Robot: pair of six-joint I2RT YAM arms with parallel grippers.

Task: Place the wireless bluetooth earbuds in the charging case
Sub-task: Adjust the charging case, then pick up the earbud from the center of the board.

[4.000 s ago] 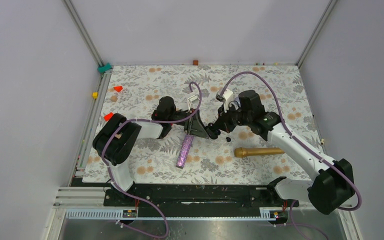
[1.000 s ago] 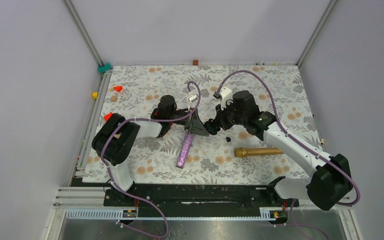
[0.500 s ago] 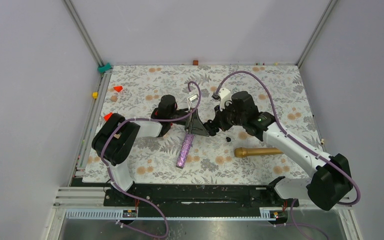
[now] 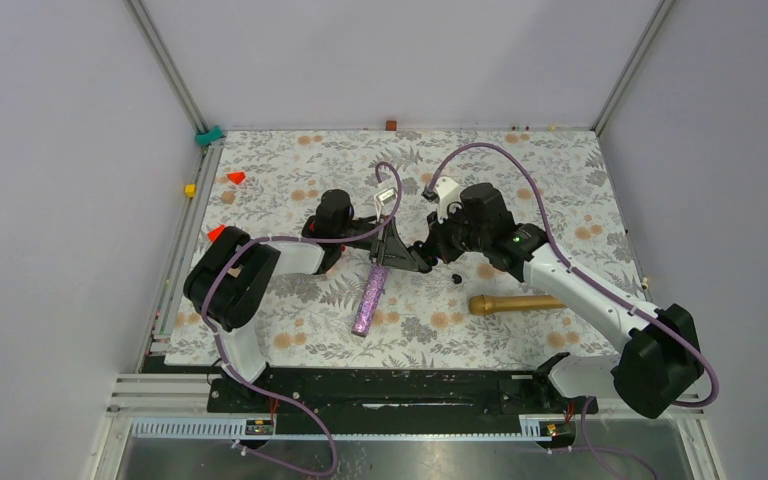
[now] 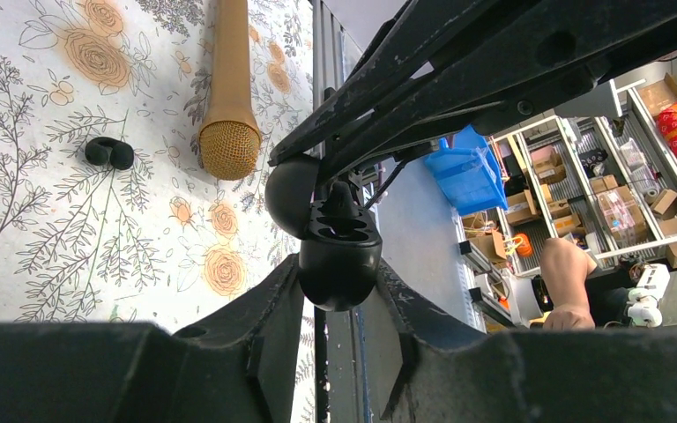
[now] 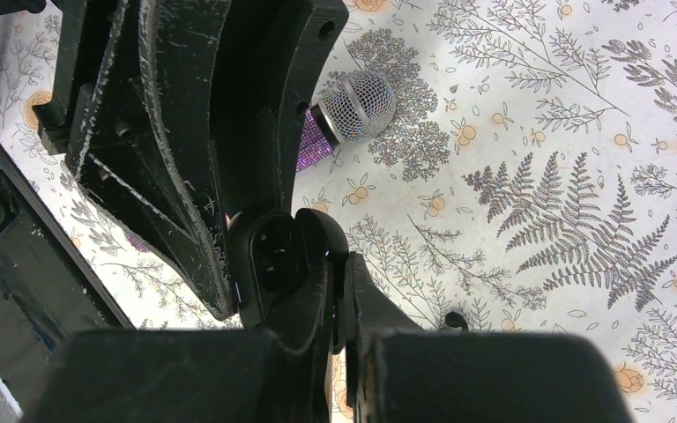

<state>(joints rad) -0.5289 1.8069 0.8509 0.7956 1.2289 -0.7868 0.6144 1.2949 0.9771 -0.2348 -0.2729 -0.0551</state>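
The flowered worktop (image 4: 290, 180) carried a gold microphone (image 4: 515, 303) and a purple microphone (image 4: 368, 303), both lying clear of the work. Above its middle the two arms met tip to tip. The left gripper (image 4: 392, 255) had its fingers pinching the charging case (image 5: 339, 260) by its sides and held it off the worktop, probably so that the open mouth faced the other arm. Its lid (image 5: 289, 183) stood swung back.

The right gripper (image 4: 422, 250) had its fingers pressed together, tips right at the mouth of the case. One earbud (image 5: 342, 198) stood there, partly down in a socket. Whether the fingers gripped it or only touched it, I could not tell. The second earbud (image 5: 110, 152) lay loose on the worktop near the gold microphone's head, so the other socket was presumably vacant.
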